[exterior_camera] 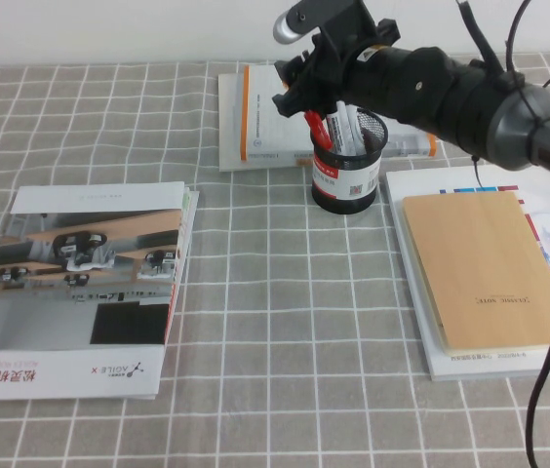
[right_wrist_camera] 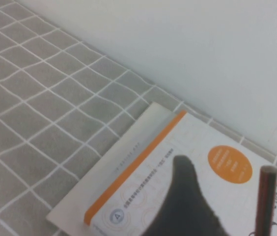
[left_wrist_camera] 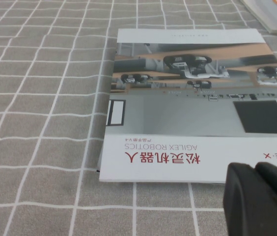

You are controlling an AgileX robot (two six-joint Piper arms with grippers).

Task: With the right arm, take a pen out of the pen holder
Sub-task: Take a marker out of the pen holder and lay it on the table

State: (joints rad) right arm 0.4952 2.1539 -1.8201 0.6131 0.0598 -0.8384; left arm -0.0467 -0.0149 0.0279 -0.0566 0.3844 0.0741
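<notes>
Right gripper (exterior_camera: 302,93) spread, left gripper (left_wrist_camera: 262,199) low

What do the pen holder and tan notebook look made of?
Pen holder: black metal mesh, apparently; pens show through its wall. Tan notebook: matte kraft-like card cover, no glare. Right gripper hangs open over the holder; left gripper sits on the near side of the brochure.

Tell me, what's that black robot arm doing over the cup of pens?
The right arm is reaching over the pen holder at the back of the table. Its right tool hangs open just above the pens, and no pen is grabbed yet. The left tool is off to the side, short of the near edge of the brochure, doing nothing with the pens.
</notes>
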